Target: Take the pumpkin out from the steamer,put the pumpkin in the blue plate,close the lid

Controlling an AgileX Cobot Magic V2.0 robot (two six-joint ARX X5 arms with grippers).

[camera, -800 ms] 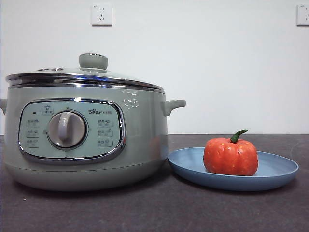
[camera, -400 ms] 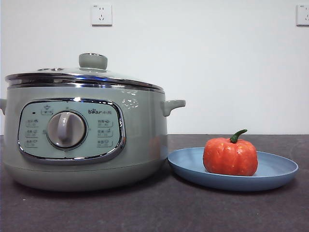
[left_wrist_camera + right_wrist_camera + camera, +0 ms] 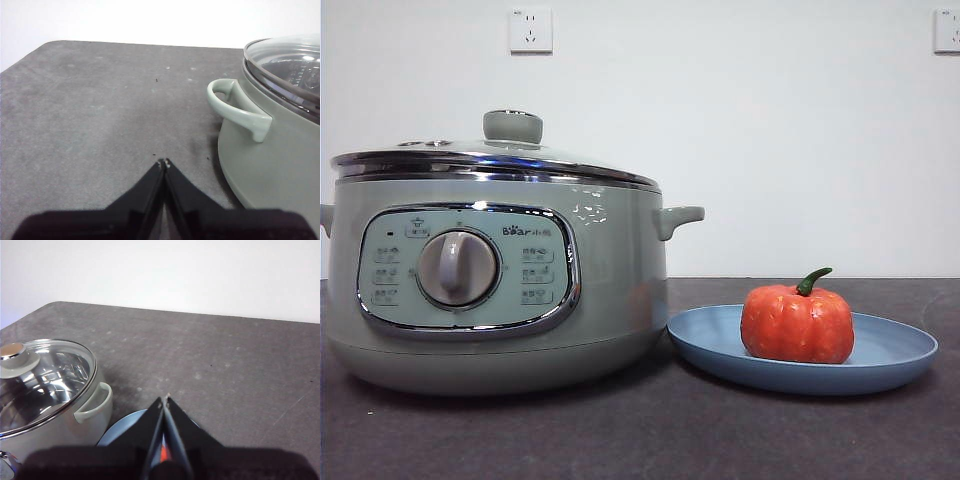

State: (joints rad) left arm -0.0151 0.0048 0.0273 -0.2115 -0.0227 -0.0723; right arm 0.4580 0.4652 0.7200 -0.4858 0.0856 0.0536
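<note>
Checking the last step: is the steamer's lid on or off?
On. The lid sits level on the steamer, its chrome rim flush with the pot's rim all round.

- A plain white wall (image 3: 740, 140) fills the space behind the table, evenly lit and bare apart from its fittings.
- A white wall socket (image 3: 530, 29) sits high on the wall toward the left of the front view.
- A second white fitting (image 3: 947, 30), probably another socket, is cut off by the right edge.
- The dark grey table (image 3: 650, 440) has a matte, faintly mottled surface with pale specks (image 3: 167, 67) and a rounded far corner (image 3: 47, 46).
- Light is soft and diffuse; shadows on the tabletop are faint.
</note>
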